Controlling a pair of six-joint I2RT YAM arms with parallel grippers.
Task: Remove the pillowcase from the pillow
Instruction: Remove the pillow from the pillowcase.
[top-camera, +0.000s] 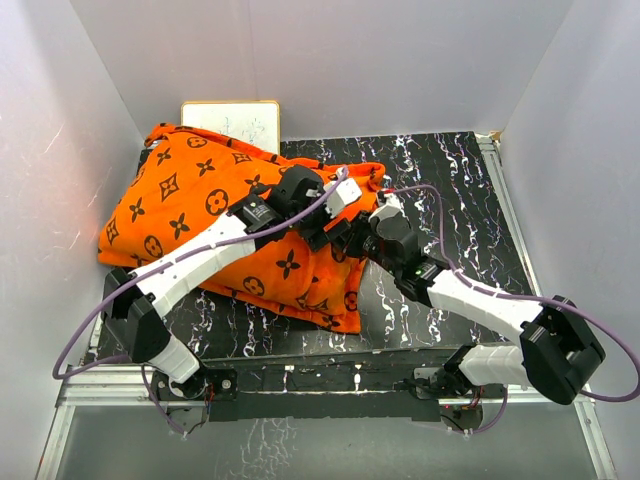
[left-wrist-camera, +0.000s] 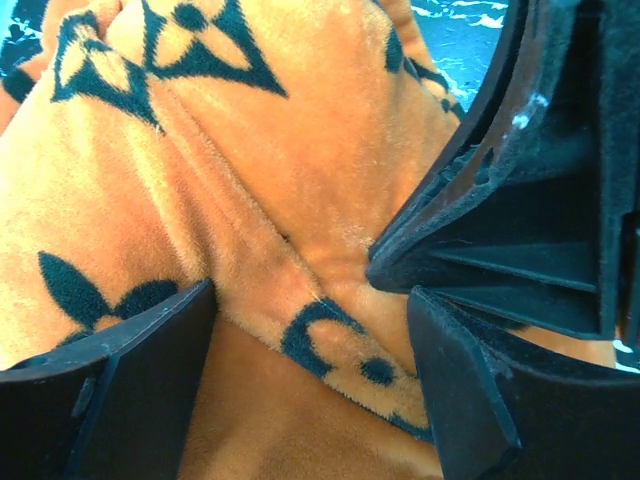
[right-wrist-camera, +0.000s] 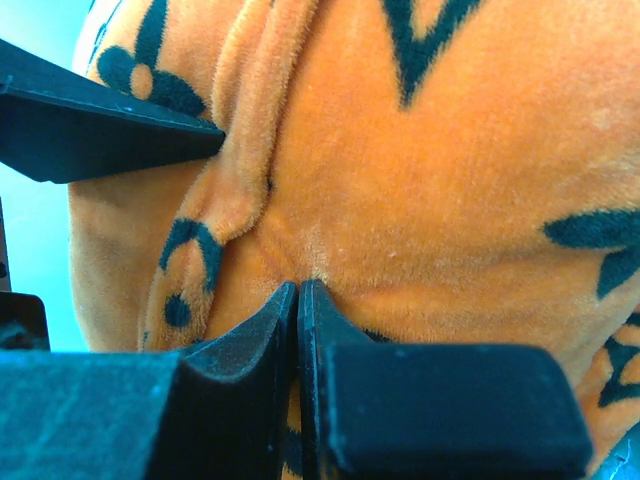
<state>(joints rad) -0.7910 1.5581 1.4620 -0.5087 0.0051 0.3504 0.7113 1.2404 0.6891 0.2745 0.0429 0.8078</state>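
The pillowcase (top-camera: 190, 200) sits bunched beneath both arms. My right pincer (right-wrist-camera: 298, 288) pinches its plush tight; my left pincer (left-wrist-camera: 310, 300) gapes over a fold just beside it, holding nothing. Step, I judge: taking hold. Next, close left there.

Left arm (top-camera: 190, 262) and right arm (top-camera: 480, 300) with white shells and black joints, thin purple cables (top-camera: 420, 186), flat black fingers (left-wrist-camera: 120, 400), tiny green light (top-camera: 414, 270)

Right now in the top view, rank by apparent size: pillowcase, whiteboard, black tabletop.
1. black tabletop: largest, though partly covered.
2. pillowcase: covers most of the left side.
3. whiteboard: smallest; its lower part is hidden behind the pillowcase.
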